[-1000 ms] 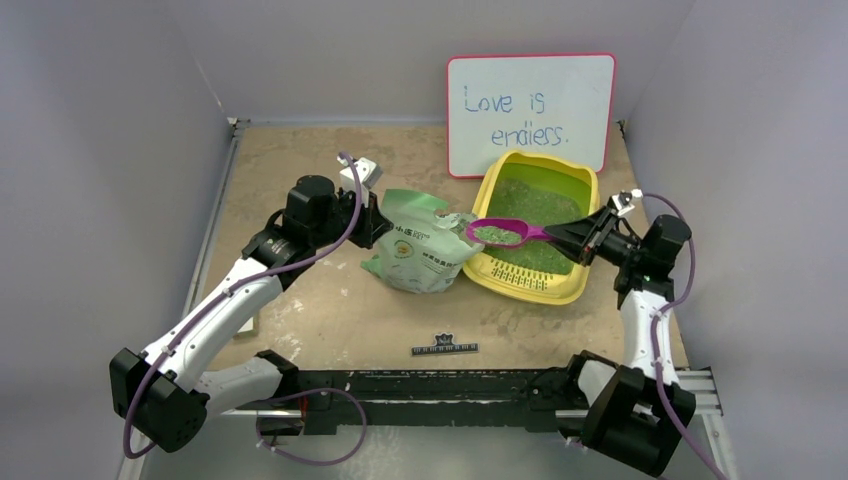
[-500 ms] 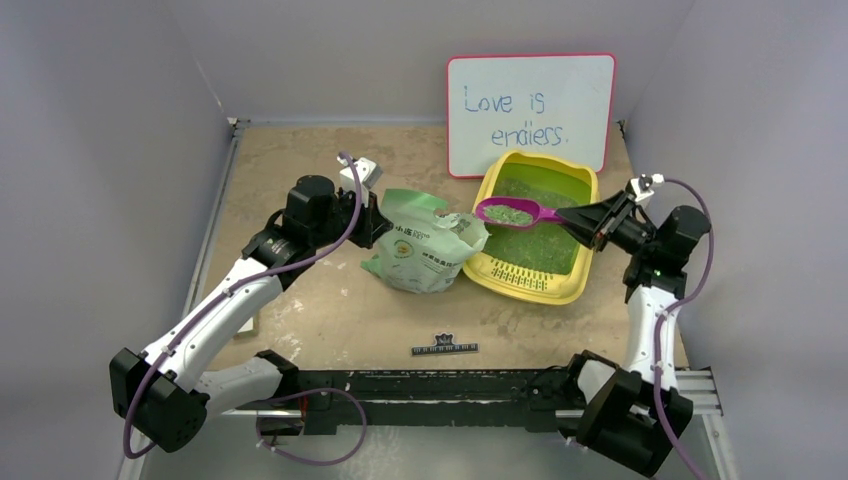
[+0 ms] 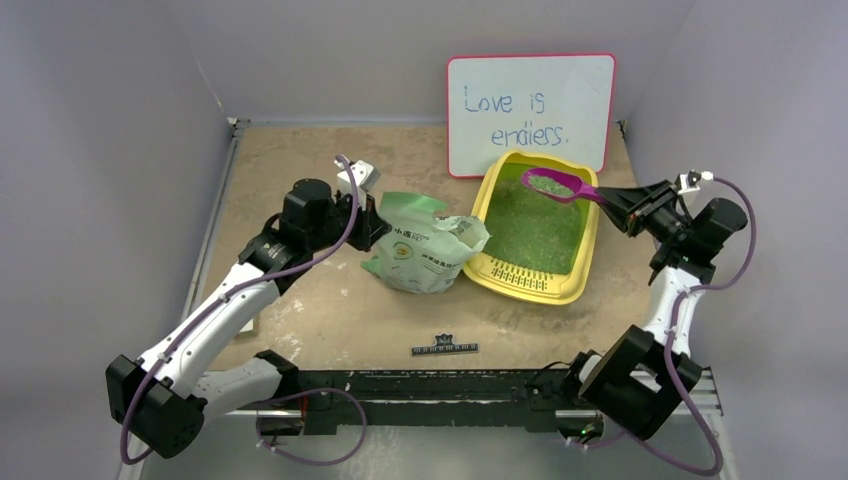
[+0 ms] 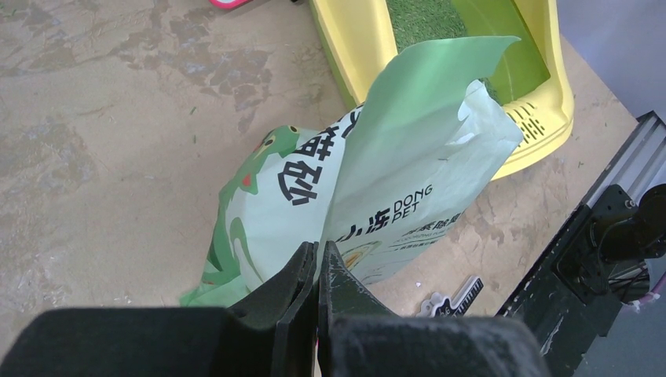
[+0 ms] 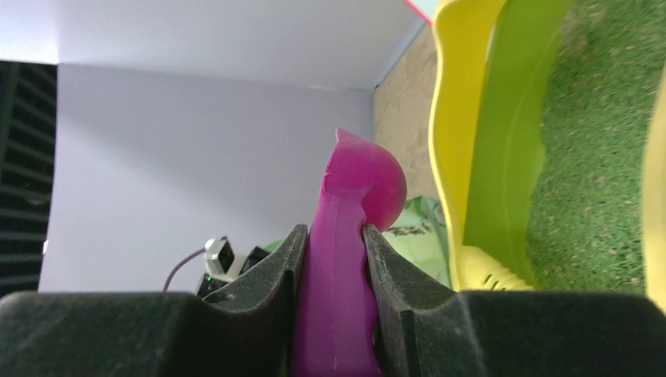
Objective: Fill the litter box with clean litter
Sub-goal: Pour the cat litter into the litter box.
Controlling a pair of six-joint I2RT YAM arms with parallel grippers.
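Over the last second our right hand [image 3: 618, 200] has carried the magenta scoop [image 3: 552, 183] away from the bag's mouth at the box's 9 o'clock side. It went across the middle and up to the 12 o'clock end of the litter box [image 3: 591, 238], just short of the whiteboard [image 3: 530, 112]. The hand is clamped on the scoop's handle, and the wrist view shows the scoop rolled nearly edge-on. We read that as the tipping stroke, though the load has not fallen yet.

The clean litter [image 3: 528, 228] covers the box floor from the grille at 6 o'clock to the far wall, so filling looks well along. This scoopful seems aimed at the thinner far end.

Our left hand [image 3: 374, 218] has not moved. It is closed tight on the edge of the pale green bag [image 3: 425, 250], at 9 o'clock of the box on the desk [image 3: 300, 180], propping its mouth open for a further dip.
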